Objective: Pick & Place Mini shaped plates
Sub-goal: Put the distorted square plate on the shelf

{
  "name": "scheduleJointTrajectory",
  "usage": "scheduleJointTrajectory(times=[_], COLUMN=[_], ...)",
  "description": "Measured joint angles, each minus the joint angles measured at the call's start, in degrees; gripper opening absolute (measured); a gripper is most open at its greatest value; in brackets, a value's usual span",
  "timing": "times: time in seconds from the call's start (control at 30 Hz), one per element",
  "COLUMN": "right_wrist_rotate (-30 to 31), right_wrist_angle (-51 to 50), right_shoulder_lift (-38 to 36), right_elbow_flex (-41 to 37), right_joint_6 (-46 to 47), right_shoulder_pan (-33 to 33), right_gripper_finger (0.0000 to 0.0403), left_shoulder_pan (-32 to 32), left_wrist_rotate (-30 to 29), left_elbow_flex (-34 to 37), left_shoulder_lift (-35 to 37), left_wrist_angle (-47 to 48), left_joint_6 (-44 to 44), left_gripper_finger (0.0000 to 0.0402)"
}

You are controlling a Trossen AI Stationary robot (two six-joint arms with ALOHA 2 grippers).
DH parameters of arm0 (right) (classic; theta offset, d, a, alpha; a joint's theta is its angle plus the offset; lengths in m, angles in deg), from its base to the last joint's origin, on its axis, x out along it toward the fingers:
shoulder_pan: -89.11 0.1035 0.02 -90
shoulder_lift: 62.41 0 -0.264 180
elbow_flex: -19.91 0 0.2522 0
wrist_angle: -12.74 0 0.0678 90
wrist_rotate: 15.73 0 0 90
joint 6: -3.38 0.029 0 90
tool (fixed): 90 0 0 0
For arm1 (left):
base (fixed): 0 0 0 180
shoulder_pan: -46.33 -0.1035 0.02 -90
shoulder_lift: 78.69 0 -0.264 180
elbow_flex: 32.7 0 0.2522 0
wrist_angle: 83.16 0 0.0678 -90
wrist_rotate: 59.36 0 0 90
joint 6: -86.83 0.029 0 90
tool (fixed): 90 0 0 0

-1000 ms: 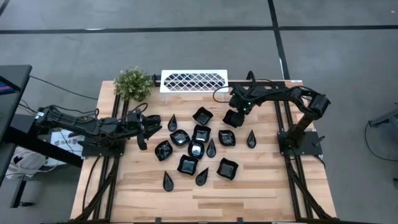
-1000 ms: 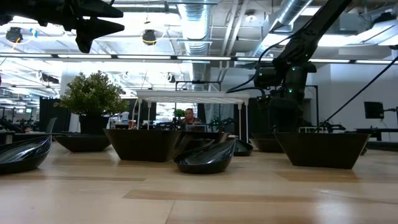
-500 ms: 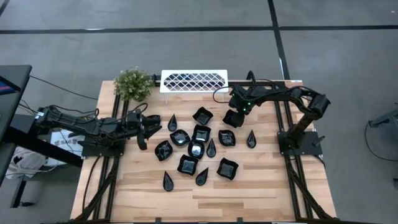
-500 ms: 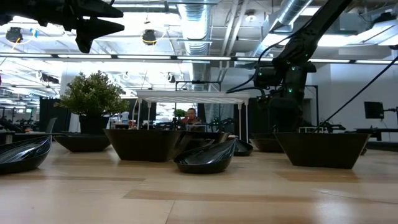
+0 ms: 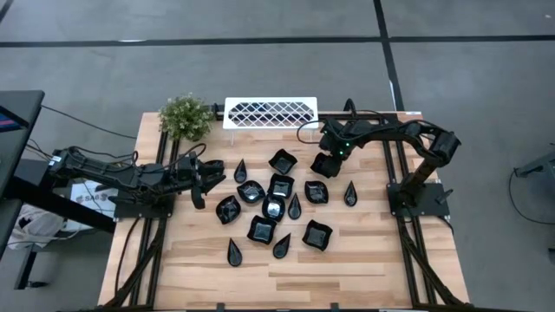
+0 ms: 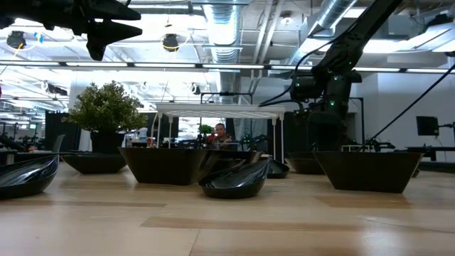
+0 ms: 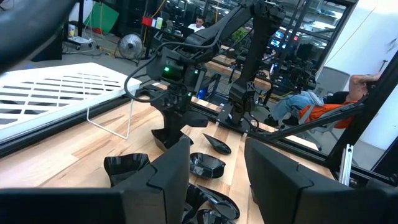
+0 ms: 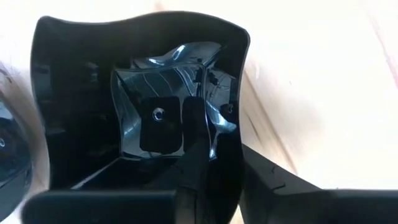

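Note:
Several glossy black mini shaped plates lie on the wooden table, teardrops such as (image 5: 350, 192) and wavy squares such as (image 5: 316, 233). My right gripper (image 5: 327, 161) points steeply down at a wavy square plate (image 5: 322, 166) at the far right of the group and is shut on it. That plate fills the right wrist view (image 8: 81, 93). My left gripper (image 5: 211, 178) hovers open above the table, left of the plates, with nothing between its fingers (image 7: 217, 180). My right gripper has one finger (image 8: 198, 155) inside the plate's hollow and the other (image 8: 280, 180) outside, with one side wall (image 8: 231, 140) pinched between them. The fingers come from above, pointing steeply down. The plate sits flat on the table.
A white lattice tray (image 5: 270, 113) stands on wire legs at the far edge, with a small potted plant (image 5: 185, 116) to its left. Another square plate (image 5: 282, 160) lies just left of the held one. Bare wood runs along the near edge (image 5: 277, 277).

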Motion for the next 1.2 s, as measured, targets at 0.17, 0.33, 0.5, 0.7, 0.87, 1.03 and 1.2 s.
scheduleJointTrajectory(times=[0.17,0.33,0.5,0.7,0.87,1.03,1.2], right_wrist_rotate=[0.0,-0.8,-2.1,-2.9,-2.9,-2.9,-3.0], right_wrist_angle=[-1.5,-1.9,-1.9,-4.1,-9.3,-16.7,-23.4], right_shoulder_lift=[-0.1,-0.1,-0.1,-0.1,0.0,0.0,0.0], right_elbow_flex=[0.0,0.0,0.0,2.4,7.3,12.0,15.7], right_joint_6=[0.0,0.0,0.0,0.0,-1.3,-4.1,-5.7], right_shoulder_pan=[0.0,0.0,0.0,0.3,0.8,2.0,3.3], right_gripper_finger=[0.0033,0.0005,0.0008,0.0002,0.0003,0.0002,0.0001], left_shoulder_pan=[0.0,0.0,0.0,0.0,0.0,0.0,0.0], left_wrist_rotate=[0.0,0.0,0.0,0.0,0.0,0.0,0.0], left_elbow_flex=[0.0,0.0,0.0,0.0,0.0,0.0,0.0], left_shoulder_lift=[0.0,0.0,0.0,0.0,0.0,0.0,0.0], left_wrist_angle=[0.0,0.0,0.0,0.0,0.0,0.0,0.0], left_joint_6=[0.0,0.0,0.0,-1.3,-1.3,-1.3,-1.3], left_gripper_finger=[0.0155,0.0155,0.0155,0.0155,0.0155,0.0155,0.0155])
